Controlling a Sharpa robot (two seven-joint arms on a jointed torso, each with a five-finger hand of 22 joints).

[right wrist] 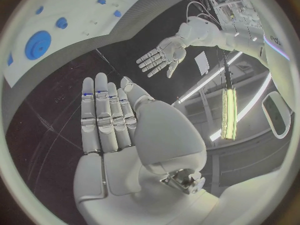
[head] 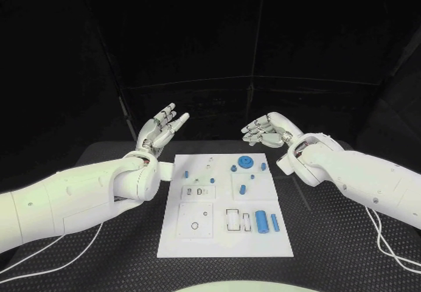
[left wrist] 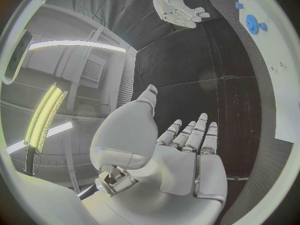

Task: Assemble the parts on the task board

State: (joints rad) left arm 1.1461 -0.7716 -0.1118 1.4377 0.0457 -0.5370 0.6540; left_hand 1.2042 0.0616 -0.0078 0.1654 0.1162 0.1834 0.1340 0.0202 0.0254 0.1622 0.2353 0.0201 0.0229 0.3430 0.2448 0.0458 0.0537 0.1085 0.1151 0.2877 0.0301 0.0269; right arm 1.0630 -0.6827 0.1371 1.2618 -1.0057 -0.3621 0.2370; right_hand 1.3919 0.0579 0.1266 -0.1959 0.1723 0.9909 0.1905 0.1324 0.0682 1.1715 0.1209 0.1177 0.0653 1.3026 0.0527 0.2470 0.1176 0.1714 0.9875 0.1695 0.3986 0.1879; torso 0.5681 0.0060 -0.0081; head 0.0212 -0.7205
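Note:
The white task board [head: 224, 243] lies in the middle of the black table. Blue parts sit on it: a round gear [head: 246, 162] near the far edge, small pegs [head: 186, 174] around the middle, and two cylinders [head: 261, 220] at the near right. My left hand [head: 162, 129] hovers raised beyond the board's far left corner, fingers spread and empty; its palm [left wrist: 187, 155] fills the left wrist view. My right hand [head: 266, 129] hangs above the far right corner, fingers slightly bent, holding nothing; its fingers [right wrist: 106, 117] stretch flat in the right wrist view. The gear [right wrist: 39, 44] and board [left wrist: 284, 60] appear at the rims.
Black textured table surface [head: 342, 243] surrounds the board on all sides. White cables [head: 386, 243] trail along the table under each forearm. A dark backdrop stands behind the table's far edge.

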